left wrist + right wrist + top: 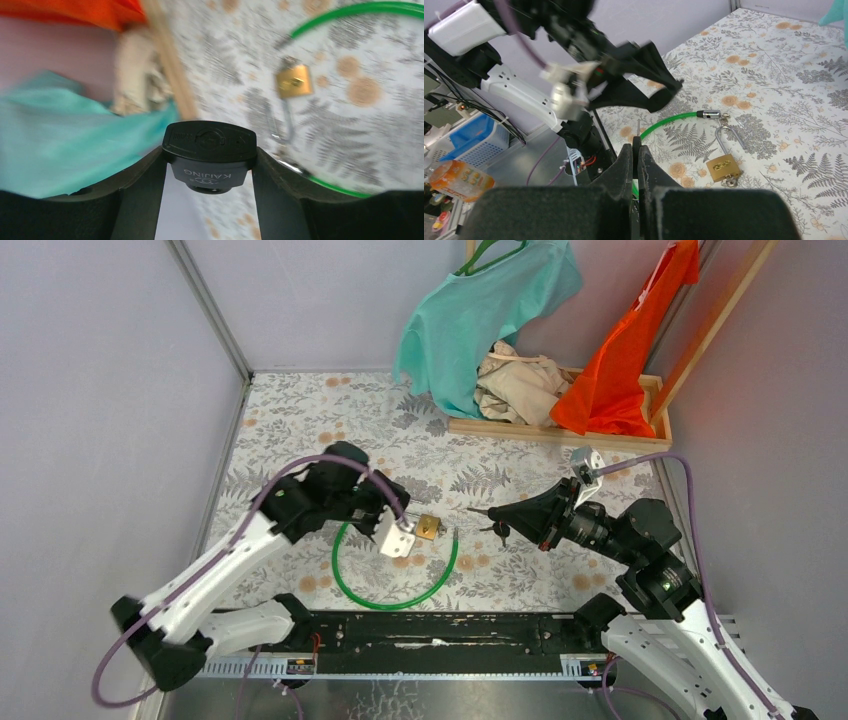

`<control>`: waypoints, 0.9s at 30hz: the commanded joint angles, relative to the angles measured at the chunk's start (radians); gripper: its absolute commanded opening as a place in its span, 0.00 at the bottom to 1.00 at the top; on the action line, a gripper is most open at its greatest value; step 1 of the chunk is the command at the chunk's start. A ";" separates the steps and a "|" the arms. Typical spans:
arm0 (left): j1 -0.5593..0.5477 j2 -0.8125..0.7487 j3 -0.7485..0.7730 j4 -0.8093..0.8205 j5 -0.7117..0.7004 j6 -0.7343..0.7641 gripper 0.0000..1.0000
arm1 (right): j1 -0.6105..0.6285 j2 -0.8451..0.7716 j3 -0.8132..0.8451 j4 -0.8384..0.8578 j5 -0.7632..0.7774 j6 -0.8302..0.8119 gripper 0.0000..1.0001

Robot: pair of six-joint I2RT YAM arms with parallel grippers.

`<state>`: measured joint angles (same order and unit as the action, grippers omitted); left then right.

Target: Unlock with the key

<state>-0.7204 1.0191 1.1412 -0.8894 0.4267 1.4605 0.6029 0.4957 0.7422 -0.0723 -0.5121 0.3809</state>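
A brass padlock lies on the flowered table with its shackle raised. It also shows in the left wrist view and the right wrist view. A green cable loop lies beside it. My right gripper is shut on a key whose thin blade sticks out past the tips, a little right of the padlock. A second key hangs below it. My left gripper sits just left of the padlock, with its jaws against a black piece marked KAIJING.
A wooden tray at the back right holds a teal shirt, an orange garment and beige cloth. A blue basket and an orange bottle sit off the table's near edge.
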 commanded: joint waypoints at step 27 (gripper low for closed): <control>0.164 0.383 -0.255 0.050 -0.263 -0.384 1.00 | -0.003 0.024 0.095 -0.070 0.028 -0.048 0.00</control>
<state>-0.6041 1.5005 0.8551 -0.7658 0.0811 0.9440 0.6029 0.5163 0.7830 -0.1543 -0.4877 0.3470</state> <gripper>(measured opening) 0.997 0.026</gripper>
